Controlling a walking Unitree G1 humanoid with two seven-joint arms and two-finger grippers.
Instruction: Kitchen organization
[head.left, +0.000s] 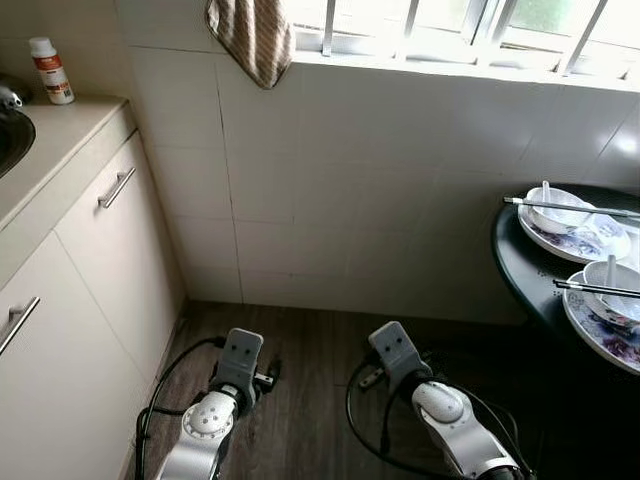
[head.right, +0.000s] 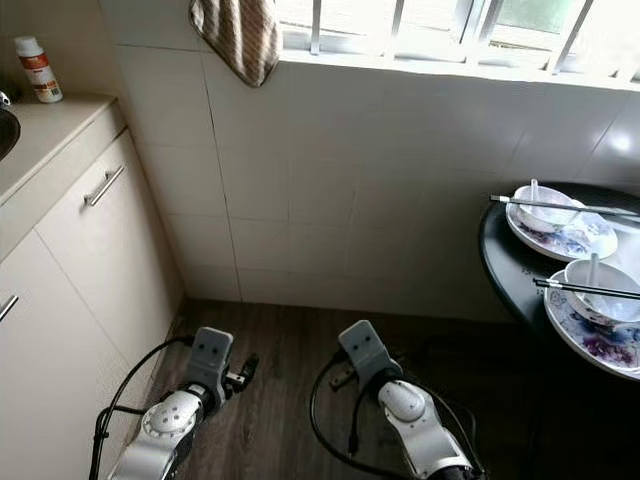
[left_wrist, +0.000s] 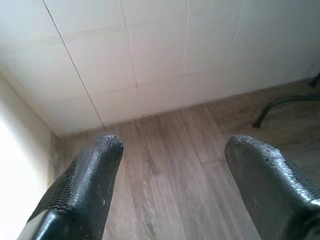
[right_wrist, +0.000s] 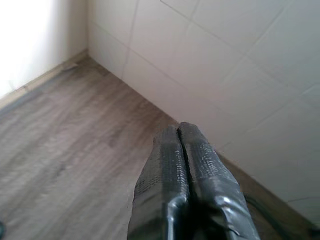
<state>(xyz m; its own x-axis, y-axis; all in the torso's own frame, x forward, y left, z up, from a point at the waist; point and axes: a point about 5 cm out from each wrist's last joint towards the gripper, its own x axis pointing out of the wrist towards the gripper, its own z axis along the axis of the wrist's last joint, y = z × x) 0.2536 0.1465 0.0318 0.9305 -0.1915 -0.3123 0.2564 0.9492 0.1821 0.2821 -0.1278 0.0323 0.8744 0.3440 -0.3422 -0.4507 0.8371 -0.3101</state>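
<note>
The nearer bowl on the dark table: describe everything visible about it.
The nearer bowl is white and glossy, ceramic by its look, and sits upright on a plate with a purple flower print. A white spoon stands in it, handle up. Dark chopsticks lie flat across its rim, running left to right, along the tiled wall. The plate rests near the edge of the round black table, on the robot's right. Its contents cannot be made out, and the frame edge cuts off its far side.
</note>
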